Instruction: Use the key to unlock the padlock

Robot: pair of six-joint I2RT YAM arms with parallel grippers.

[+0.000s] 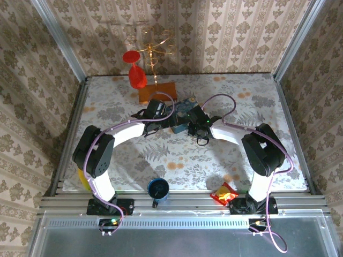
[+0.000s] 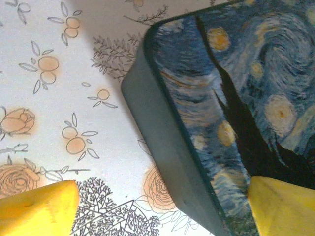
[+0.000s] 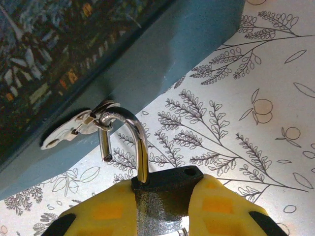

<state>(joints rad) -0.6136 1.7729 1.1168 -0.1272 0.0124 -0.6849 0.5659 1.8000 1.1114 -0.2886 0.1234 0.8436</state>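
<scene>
While right fingers [image 3: 221,204] pinch padlock [image 3: 165,189], left fingers [image 2: 39,209] spread wide, straddling tin [image 2: 167,152] edge.

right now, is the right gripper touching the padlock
Touching. In the right wrist view the right gripper has its yellow fingers pressed against both sides of the padlock, with no gap.

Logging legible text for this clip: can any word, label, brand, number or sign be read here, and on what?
None can be read.
tin: painted night sky, no lettering in view.
padlock: dark metal, no marking seen.
red and yellow packet: print too small to read.
</scene>
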